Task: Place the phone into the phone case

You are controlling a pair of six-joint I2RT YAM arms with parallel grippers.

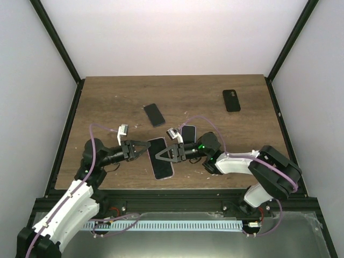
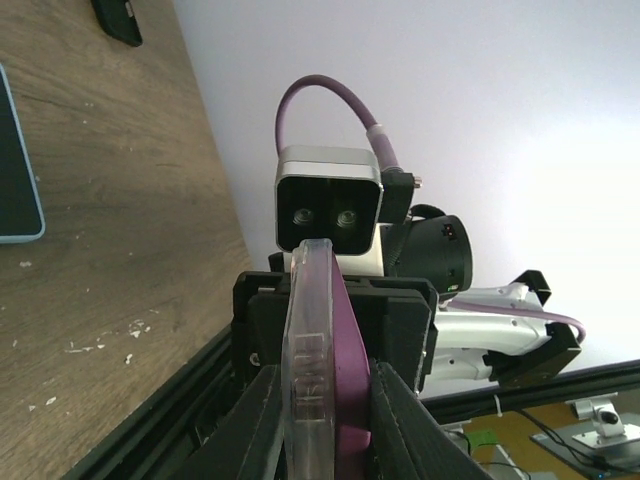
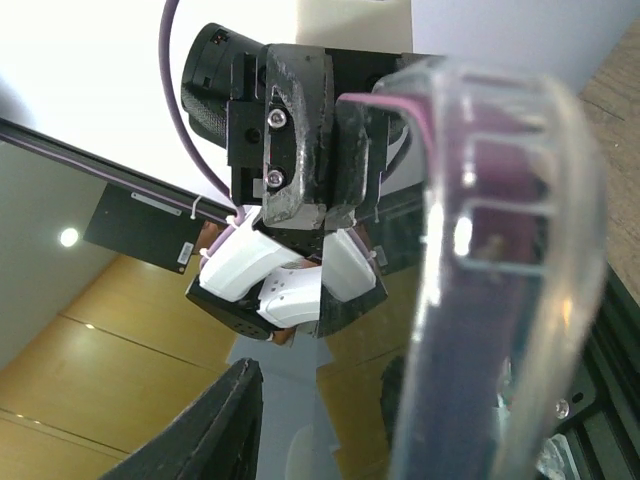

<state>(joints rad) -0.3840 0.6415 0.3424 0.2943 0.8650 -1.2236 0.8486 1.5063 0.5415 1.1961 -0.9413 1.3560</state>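
Observation:
The purple phone [image 2: 350,350] lies against the clear phone case [image 2: 312,340], and the two are seen edge-on between my left gripper's [image 2: 325,420] fingers, which are shut on them. From above, the cased phone [image 1: 161,158] sits near the table's front middle. My left gripper [image 1: 141,150] grips its left edge and my right gripper [image 1: 164,155] is over its right side. In the right wrist view the clear case [image 3: 490,300] fills the right. The one visible black finger [image 3: 205,430] stands apart from it, so my right gripper [image 3: 340,420] is open. Its other finger is hidden.
A black phone [image 1: 154,114] lies behind the middle and another black phone [image 1: 231,100] at the back right. A blue-edged phone [image 1: 188,132] lies just behind my right gripper and also shows in the left wrist view [image 2: 15,170]. The table's front rail [image 1: 172,191] is close.

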